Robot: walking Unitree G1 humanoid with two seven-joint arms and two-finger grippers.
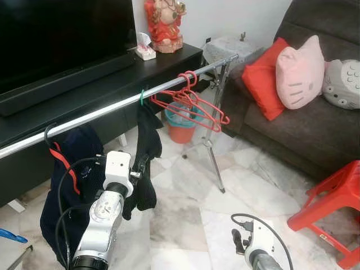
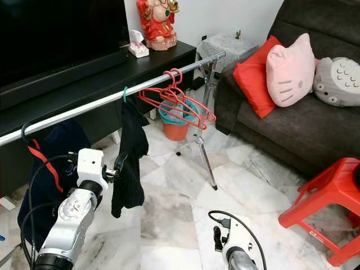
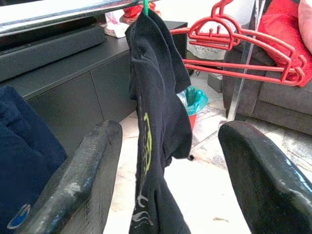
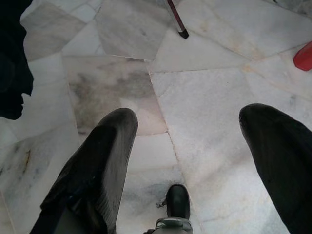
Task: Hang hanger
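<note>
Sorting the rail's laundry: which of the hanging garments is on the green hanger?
The black shirt, hanging from the green hook right beside the red hangers. The navy garment further left hangs on a black hook.

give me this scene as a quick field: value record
rail: chrome rail crossing in front of the tv cabinet
hung item: black shirt on a green hanger hook
spare hangers: red hangers bunched on the rail
left hand: left hand open, raised, shirt between its fingers, not gripped
right hand: right hand open, low over the marble floor
</note>
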